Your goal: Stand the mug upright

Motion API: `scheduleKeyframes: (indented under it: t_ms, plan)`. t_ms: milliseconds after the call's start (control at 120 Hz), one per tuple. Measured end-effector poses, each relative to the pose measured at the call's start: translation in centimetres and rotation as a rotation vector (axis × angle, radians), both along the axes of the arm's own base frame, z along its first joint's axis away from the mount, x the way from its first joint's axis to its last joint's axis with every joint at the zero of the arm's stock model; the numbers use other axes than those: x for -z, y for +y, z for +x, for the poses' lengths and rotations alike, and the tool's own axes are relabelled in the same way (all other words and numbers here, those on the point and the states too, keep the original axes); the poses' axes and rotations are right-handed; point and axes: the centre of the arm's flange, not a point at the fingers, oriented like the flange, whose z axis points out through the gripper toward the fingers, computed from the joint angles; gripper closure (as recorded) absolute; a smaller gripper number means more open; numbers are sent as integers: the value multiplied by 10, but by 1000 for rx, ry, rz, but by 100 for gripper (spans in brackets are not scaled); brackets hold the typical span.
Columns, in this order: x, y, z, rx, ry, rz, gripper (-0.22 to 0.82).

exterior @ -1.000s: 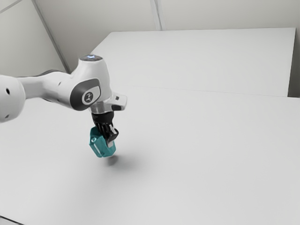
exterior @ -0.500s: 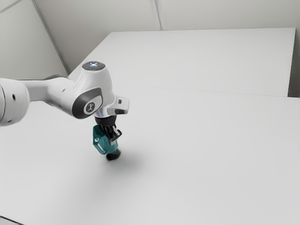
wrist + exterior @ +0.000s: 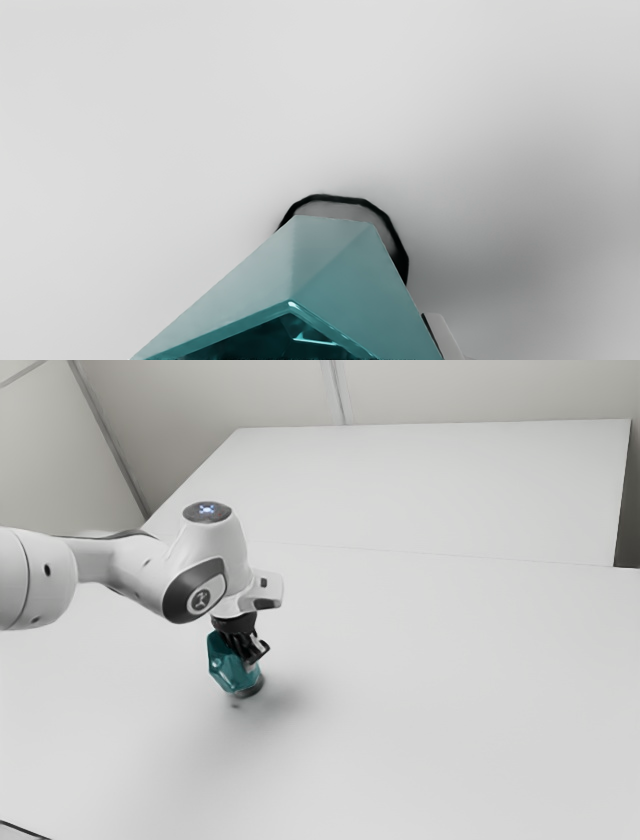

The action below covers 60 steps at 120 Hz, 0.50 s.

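Note:
Near the exterior view's left-centre, my gripper (image 3: 253, 649) points down and is shut on the teal faceted mug (image 3: 226, 666), one finger showing across its side. The mug leans a little, low over the table. Seen from the hand, the mug (image 3: 330, 265) has its open rim towards the camera and narrows towards the table. A pale finger of the gripper (image 3: 442, 334) shows beside its wall; the other is hidden. Around the mug's lower end is a dark-edged round patch (image 3: 396, 250); whether the base touches the table cannot be told.
A wide white table (image 3: 430, 710) lies around the mug, with soft shadow beside it. Farther back a pale raised panel (image 3: 430, 490) stands against the grey walls. A dark line crosses the exterior view's lower left corner.
My hand has moved down and slightly towards the exterior view's right, carrying the mug with it. The mug leans less than before, and the dark patch now sits against its lower end.

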Motion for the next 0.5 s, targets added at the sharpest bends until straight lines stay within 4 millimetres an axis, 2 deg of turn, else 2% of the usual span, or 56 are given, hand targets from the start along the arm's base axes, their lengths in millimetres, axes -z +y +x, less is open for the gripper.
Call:
scheduleKeyframes:
  t_ms: [225, 500]
  plan:
    - [2, -4, 0, -7, -12, -9, 56]
    - [-19, -8, 4, -14, -61, -21, 44]
